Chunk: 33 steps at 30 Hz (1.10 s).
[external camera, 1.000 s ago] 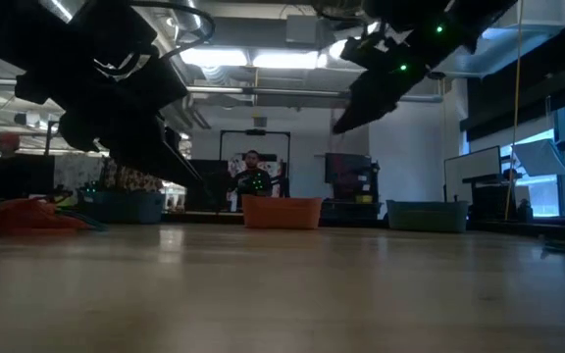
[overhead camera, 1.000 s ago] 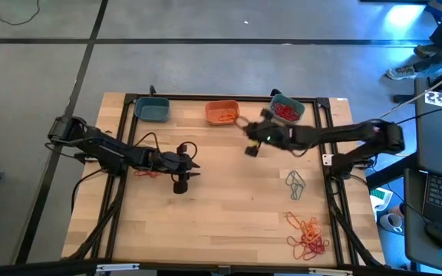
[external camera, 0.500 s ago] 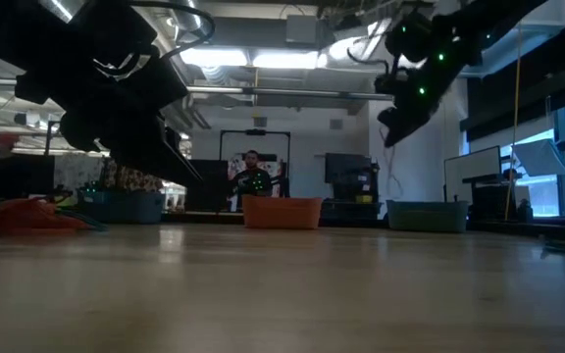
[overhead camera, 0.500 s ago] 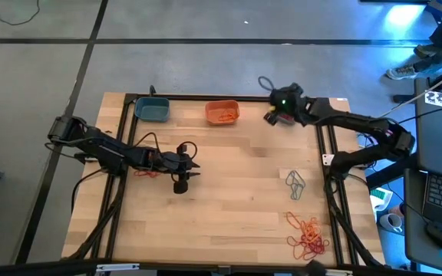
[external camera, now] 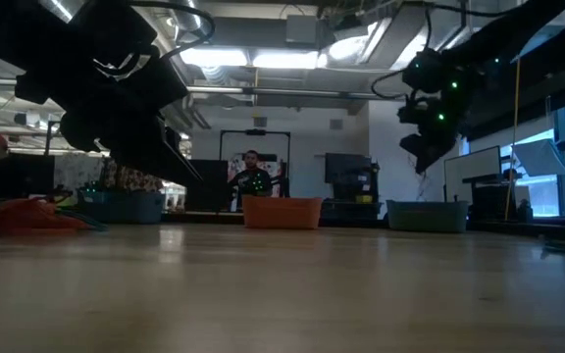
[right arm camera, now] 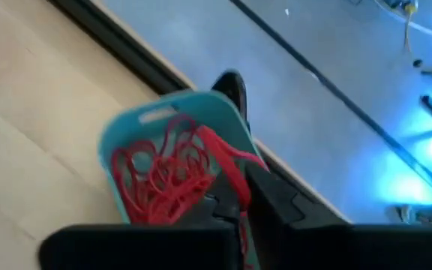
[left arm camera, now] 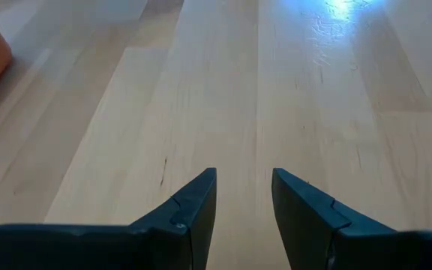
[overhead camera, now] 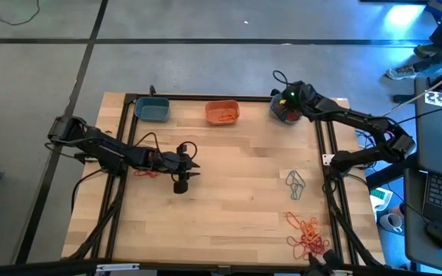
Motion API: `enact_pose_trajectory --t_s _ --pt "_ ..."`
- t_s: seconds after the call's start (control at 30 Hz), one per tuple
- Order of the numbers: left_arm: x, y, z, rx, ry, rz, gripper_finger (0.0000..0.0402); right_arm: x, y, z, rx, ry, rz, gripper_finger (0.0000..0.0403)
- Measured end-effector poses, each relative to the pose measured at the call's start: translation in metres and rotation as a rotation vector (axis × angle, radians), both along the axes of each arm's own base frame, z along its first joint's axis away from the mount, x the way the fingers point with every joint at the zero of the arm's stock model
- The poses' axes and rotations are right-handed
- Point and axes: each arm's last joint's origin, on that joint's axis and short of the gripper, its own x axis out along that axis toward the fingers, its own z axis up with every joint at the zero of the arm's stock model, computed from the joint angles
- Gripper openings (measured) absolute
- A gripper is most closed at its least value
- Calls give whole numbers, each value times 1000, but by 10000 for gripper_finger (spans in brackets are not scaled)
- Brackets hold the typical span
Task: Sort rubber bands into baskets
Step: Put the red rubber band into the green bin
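Rubber bands (overhead camera: 307,236) lie on the pale wooden table (overhead camera: 229,199) over grey floor; right gripper (right arm camera: 240,202) pinches a red band (right arm camera: 220,159) above a teal basket (right arm camera: 223,116); left gripper (left arm camera: 244,202) gapes.

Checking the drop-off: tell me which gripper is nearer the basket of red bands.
Right. The right gripper hangs directly over the teal basket of red bands at the table's far right corner. The left gripper is over bare wood, well left of it.
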Motion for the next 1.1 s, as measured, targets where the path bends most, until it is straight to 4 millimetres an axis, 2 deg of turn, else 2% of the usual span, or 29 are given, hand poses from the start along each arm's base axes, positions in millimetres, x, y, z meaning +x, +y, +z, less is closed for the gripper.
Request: enact_pose_trajectory --t_s 0.23,0.4,0.57,0.73,0.93,1.1 --pt "0 0 0 1 0 -1 127 -2 5 -8 71 -24 -14 134" --pt "-1 0 1 1 3 0 127 -3 6 -9 87 -33 -32 181" --pt "-11 1 14 -32 66 43 127 -4 5 -9 78 -32 -52 192" --pt "-30 5 24 -79 223 191 127 -2 7 -9 121 -76 -16 193" --pt "-52 8 17 -120 423 326 127 -1 7 -9 144 -96 11 193" --pt "-61 8 11 -133 526 388 127 -1 8 -10 151 -97 16 193"
